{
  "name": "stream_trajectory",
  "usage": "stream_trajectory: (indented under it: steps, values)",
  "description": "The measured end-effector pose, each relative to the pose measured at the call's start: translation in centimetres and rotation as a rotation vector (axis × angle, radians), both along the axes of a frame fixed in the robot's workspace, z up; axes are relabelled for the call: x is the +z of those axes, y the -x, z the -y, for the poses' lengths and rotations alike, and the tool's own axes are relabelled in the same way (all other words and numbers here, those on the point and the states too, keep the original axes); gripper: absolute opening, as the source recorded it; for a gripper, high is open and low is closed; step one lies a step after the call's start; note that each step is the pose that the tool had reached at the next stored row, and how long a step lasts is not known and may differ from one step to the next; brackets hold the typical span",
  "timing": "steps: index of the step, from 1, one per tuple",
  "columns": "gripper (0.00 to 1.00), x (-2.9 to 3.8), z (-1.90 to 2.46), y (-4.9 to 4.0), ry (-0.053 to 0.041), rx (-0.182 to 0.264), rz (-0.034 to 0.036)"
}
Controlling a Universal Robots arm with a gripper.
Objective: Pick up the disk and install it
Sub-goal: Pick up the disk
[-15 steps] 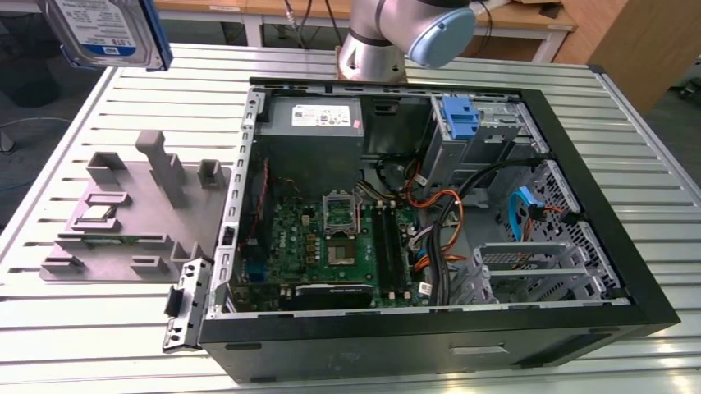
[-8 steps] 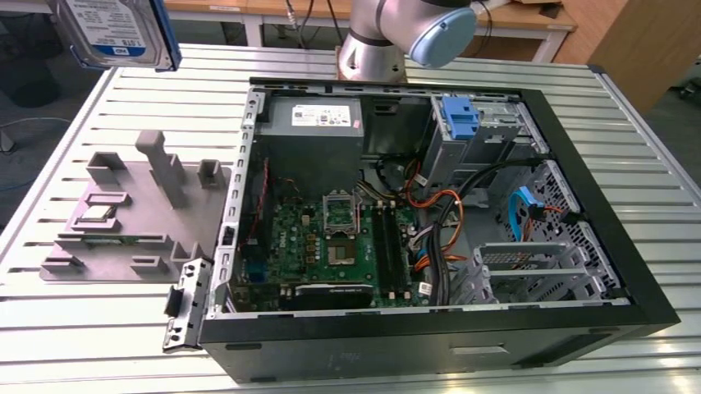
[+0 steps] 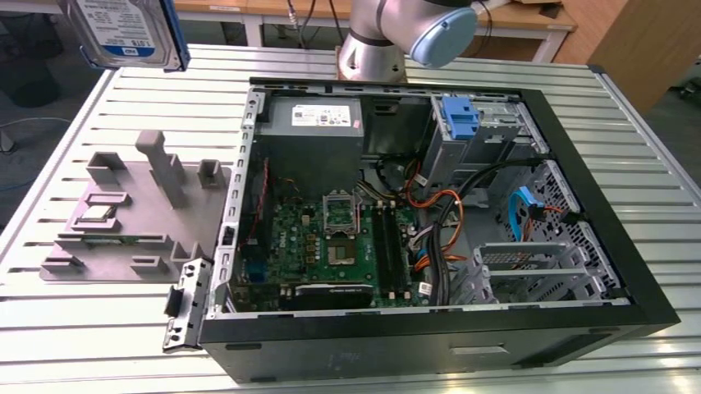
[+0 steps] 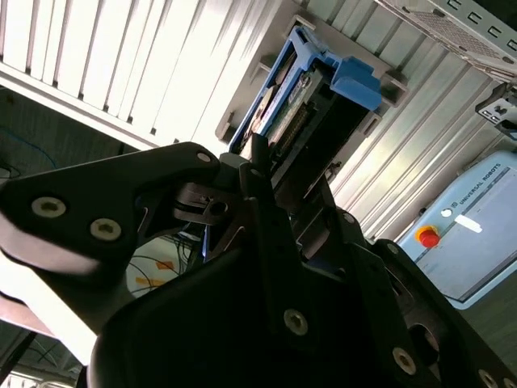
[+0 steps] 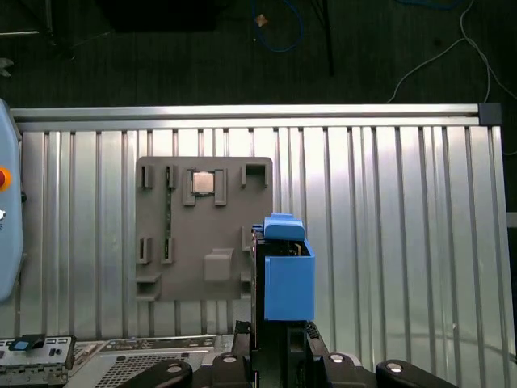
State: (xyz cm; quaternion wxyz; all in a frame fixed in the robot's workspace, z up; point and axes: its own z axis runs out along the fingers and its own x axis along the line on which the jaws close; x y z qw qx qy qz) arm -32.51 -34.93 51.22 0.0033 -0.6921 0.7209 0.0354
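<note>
One disk (image 3: 121,33) hung at eleven o'clock in the exterior view — gripper (image 4: 275,174) clamped on it, pickup done; installing would demand squaring it to the bay (image 3: 498,123) at four o'clock in the case (image 3: 646,304).

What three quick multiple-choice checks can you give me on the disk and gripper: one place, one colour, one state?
1. Where is the disk?
A. in the case's bay
B. in the air above the table
C. lying on the grey fixture

2. What colour is its carrier frame?
A. blue
B. red
C. yellow

3. How is the gripper?
A. open, empty
B. open over the case
C. shut on the disk

Key: B, the exterior view shows it hanging clear of the table. A, blue plastic rims it in both wrist views. C, the gripper clamps the disk's end in the second wrist view.
</note>
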Motion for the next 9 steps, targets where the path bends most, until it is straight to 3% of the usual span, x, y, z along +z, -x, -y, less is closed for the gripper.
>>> stream_trajectory:
  steps: [9]
  values:
    - [0.35,0.00,0.00,-0.74,0.0000,0.000,0.0000]
